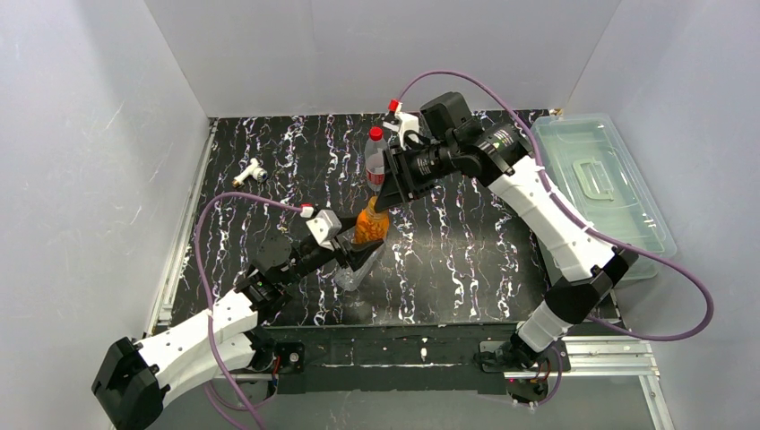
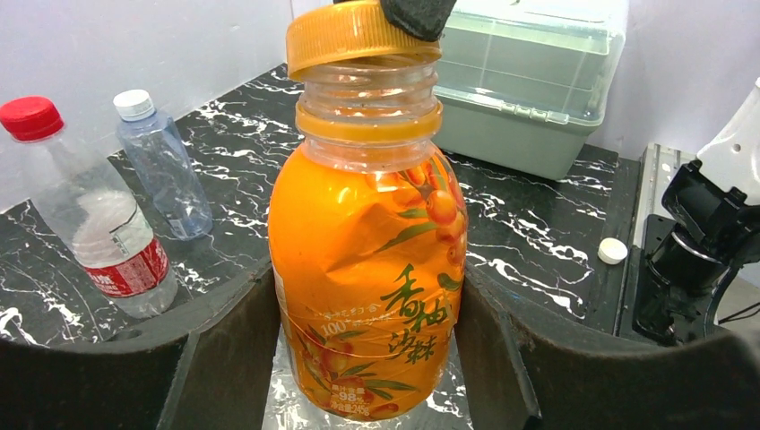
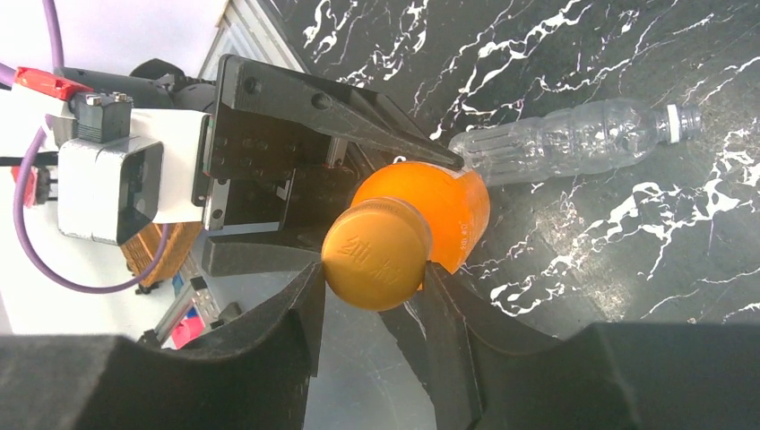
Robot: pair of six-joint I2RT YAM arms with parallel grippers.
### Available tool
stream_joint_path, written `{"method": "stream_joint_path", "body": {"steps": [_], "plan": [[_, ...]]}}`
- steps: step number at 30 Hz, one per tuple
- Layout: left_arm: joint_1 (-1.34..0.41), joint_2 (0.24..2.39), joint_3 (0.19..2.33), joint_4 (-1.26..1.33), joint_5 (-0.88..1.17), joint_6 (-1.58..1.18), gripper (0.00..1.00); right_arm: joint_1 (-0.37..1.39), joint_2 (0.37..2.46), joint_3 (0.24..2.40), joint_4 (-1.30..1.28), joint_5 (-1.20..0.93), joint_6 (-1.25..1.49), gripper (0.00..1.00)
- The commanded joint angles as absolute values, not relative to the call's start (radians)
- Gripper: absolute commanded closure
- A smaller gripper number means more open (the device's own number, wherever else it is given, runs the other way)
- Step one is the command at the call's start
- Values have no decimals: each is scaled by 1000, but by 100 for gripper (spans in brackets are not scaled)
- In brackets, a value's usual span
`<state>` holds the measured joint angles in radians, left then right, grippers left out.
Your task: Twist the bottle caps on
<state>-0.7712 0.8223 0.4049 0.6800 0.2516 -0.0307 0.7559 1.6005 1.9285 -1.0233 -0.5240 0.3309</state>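
An orange juice bottle (image 2: 363, 269) is held upright above the middle of the table, and my left gripper (image 2: 367, 305) is shut on its lower body. The orange-yellow cap (image 2: 358, 36) sits tilted on the bottle's threaded neck. My right gripper (image 3: 372, 278) comes down from above and is shut on that cap (image 3: 376, 253). In the top view the right gripper (image 1: 387, 193) hangs directly over the bottle (image 1: 370, 224). A loose white cap (image 2: 612, 251) lies near the table's edge.
A red-capped clear bottle (image 2: 99, 233) and a small white-capped bottle (image 2: 166, 170) stand behind. An uncapped clear bottle (image 3: 574, 139) lies beside the left gripper. A T-shaped fitting (image 1: 249, 172) lies at the back left. A lidded plastic box (image 1: 596, 179) sits on the right.
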Motion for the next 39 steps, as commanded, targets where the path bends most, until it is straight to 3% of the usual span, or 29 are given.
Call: {"method": "stream_joint_path", "body": {"steps": [1, 22, 39], "plan": [[-766, 821, 464, 709, 270, -32, 100, 801, 1631, 2006, -1124, -519, 289, 57], [-732, 844, 512, 608, 354, -78, 100, 861, 1659, 2090, -1210, -368, 252, 57], [-726, 865, 561, 644, 334, -107, 100, 878, 1627, 1987, -1129, -333, 282, 56]]}}
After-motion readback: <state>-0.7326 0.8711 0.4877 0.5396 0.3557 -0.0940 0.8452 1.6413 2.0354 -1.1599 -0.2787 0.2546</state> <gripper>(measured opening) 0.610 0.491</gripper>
